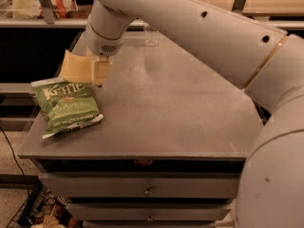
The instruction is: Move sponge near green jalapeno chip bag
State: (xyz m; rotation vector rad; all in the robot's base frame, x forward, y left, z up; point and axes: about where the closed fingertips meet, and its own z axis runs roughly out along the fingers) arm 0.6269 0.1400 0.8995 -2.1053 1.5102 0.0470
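The green jalapeno chip bag [67,107] lies flat near the left edge of the grey table [171,108]. My gripper [89,70] hangs from the white arm just above the bag's far end. It is opening around the pale yellow sponge [73,66]. The sponge sits tilted, just behind the bag's top white edge and very close to it. I cannot tell whether it touches the table.
A clear glass [151,35] stands at the table's back edge. The arm's large white links [266,127] cross the right side of the view. Drawers [142,190] are under the tabletop, and a wire basket [38,213] is on the floor at lower left.
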